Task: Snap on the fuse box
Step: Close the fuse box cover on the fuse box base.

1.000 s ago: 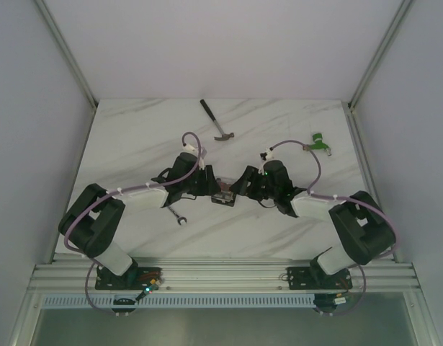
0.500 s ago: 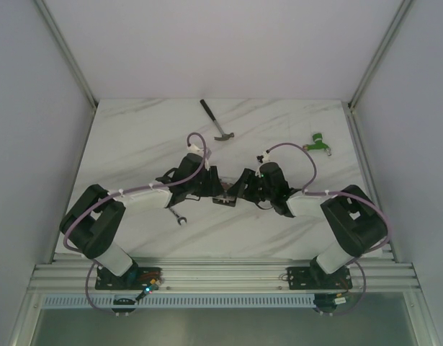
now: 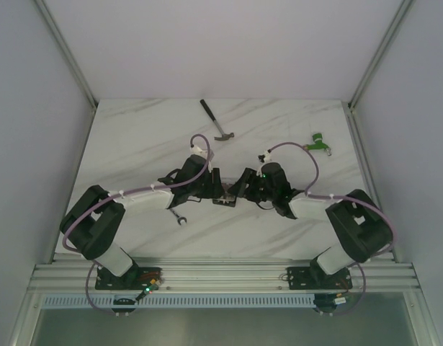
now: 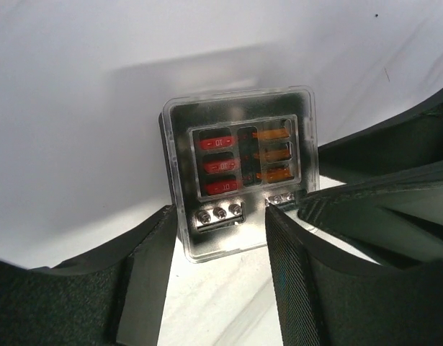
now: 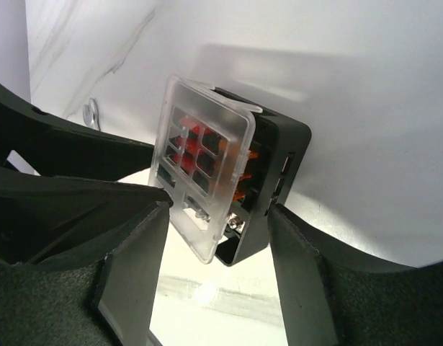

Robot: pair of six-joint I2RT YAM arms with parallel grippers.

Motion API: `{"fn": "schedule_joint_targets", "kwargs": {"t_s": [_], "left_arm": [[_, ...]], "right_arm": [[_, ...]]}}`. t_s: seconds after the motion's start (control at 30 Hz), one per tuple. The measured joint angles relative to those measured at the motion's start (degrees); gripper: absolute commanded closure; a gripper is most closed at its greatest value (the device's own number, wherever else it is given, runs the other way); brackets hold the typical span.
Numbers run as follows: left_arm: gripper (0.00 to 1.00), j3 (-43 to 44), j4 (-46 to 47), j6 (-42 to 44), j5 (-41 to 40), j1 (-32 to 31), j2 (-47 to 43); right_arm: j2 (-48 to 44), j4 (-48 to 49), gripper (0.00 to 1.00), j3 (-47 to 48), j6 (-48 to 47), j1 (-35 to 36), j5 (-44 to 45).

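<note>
Filling the white-walled enclosure, the marble table (image 3: 135,144) has both arms meeting mid-surface. Left gripper (image 4: 221,216) and right gripper (image 5: 220,209) each reach part open towards the fuse box (image 3: 223,197) from opposite sides. Only the right wrist view shows its clear cover (image 5: 199,158) gaping off the black body; the left wrist view shows red and orange fuses (image 4: 217,164) face-on.
</note>
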Motion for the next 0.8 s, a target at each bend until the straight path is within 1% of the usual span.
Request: {"fn": "schedule_joint_targets", "kwargs": {"t_s": [0.2, 0.33, 0.43, 0.8], "left_arm": [[0.3, 0.0, -0.15, 0.13, -0.22, -0.04, -1.22], [0.27, 0.02, -0.17, 0.26, -0.5, -0.02, -1.44], [0.26, 0.17, -0.22, 0.37, -0.52, 0.26, -1.44], [0.28, 2.21, -0.33, 0.59, 1.22, 0.83, 1.14]], "right_arm": [[-5.6, -2.84, 0.38, 0.02, -1.79, 0.02, 2.8], [-6.01, -4.7, 0.43, 0.76, -2.62, 0.04, 4.57], [-5.07, -5.4, 0.46, 1.66, -3.02, 0.07, 5.11], [-1.81, -5.07, 0.52, 4.0, -2.99, 0.15, 4.66]]}}
